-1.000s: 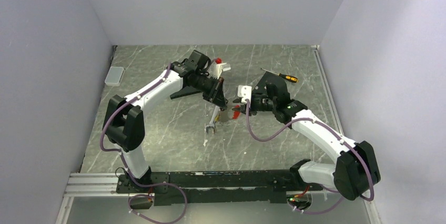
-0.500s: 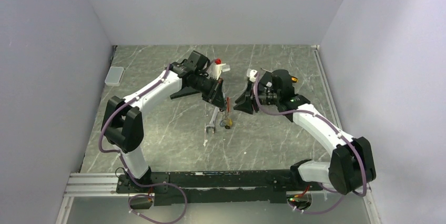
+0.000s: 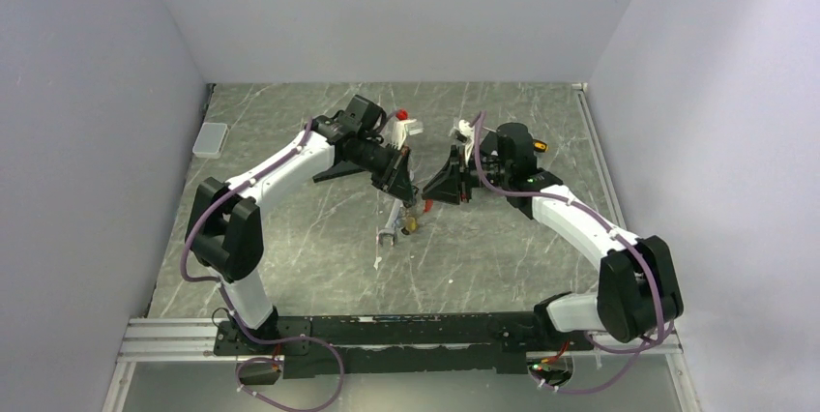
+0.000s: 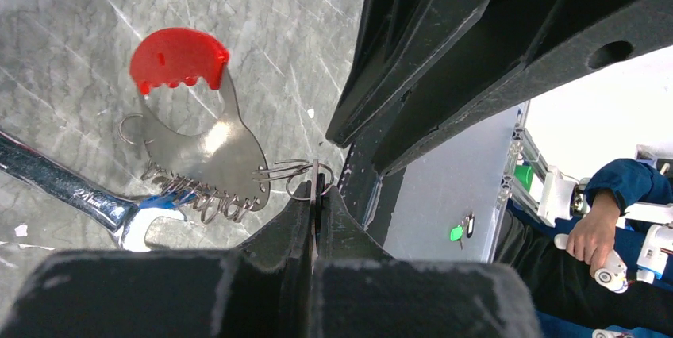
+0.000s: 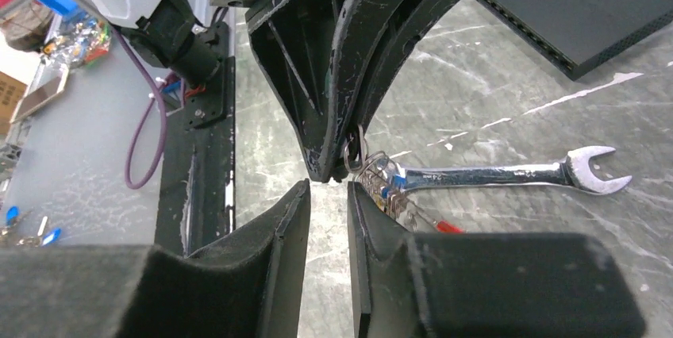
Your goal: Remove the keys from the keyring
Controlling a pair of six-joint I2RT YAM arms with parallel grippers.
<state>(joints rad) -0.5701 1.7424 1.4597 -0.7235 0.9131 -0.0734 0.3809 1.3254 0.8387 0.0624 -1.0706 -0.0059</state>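
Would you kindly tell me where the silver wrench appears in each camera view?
Top external: wrench at centre, just below the left gripper.
Left wrist: lower left.
Right wrist: right of centre.
Shared landmark: the keyring held by the left gripper.

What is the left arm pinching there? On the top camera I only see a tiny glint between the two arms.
Observer: Its wrist camera shows the left gripper shut on a thin metal ring.
Operator: Is anything attached to that ring?
Observer: Yes, the keyring, a grey plate with a red cap.
Operator: And has the right arm got hold of anything?
Observer: No. Its own camera shows the right gripper slightly open and empty, close to the left one's tip, with the small keys next to that tip.
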